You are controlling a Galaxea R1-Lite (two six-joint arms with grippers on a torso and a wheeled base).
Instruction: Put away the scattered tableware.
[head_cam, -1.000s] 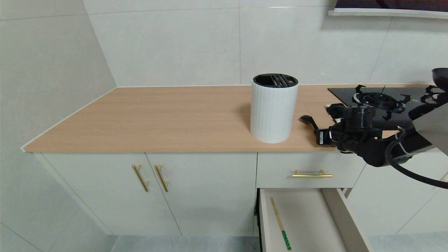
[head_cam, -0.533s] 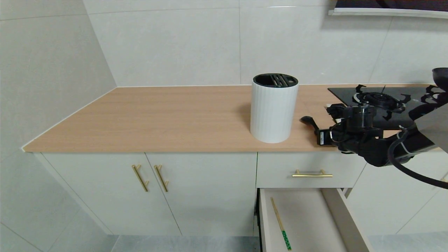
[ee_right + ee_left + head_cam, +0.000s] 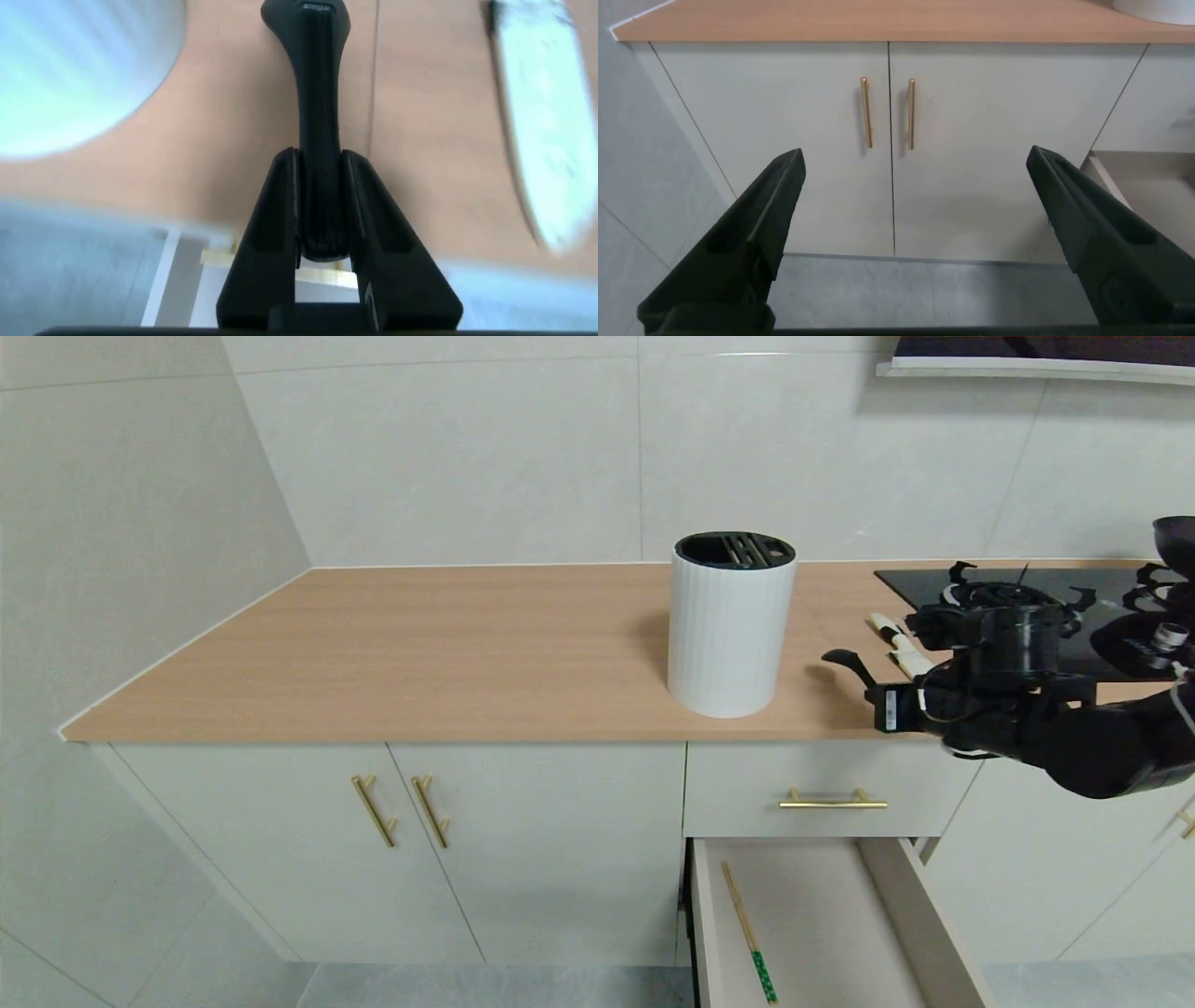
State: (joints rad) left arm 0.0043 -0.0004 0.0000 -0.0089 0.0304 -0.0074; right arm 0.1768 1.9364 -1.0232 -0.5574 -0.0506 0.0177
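Condition of right gripper [image 3: 873,691] at capture: found clamped, both fingers [image 3: 276,196] pressed against the flanks of a slim black utensil handle [image 3: 843,662]. Noted the handle projecting forward past the fingertips, rounded end free. Could not determine what lay at its other end, which was hidden inside the gripper body. Located gripper and handle over the front strip of the light wood-grain countertop [image 3: 467,644], to the right of a white ribbed cylindrical holder with a black slotted top [image 3: 726,639], near it but apart. Could not tell whether the handle touched the countertop. Found the holder standing upright near the front edge. Recorded a pale-bladed knife [image 3: 894,637] lying flat on the countertop, beyond the held handle and just beside the near left corner of the black glass gas hob [image 3: 1018,602]. Confirmed in the right wrist view that the knife blade [image 3: 542,121] lay beside the held handle without touching it. Located left gripper [image 3: 915,233] low, facing the white cabinet doors [image 3: 971,159] fitted with two vertical brass bar handles [image 3: 866,112]. Found its fingers [image 3: 757,243] spread wide apart. Found the lower white drawer [image 3: 901,896] pulled open beneath a closed drawer with a horizontal brass handle [image 3: 831,800]. Noted a pair of wooden chopsticks with green-patterned ends [image 3: 747,924] lying inside along the left wall.
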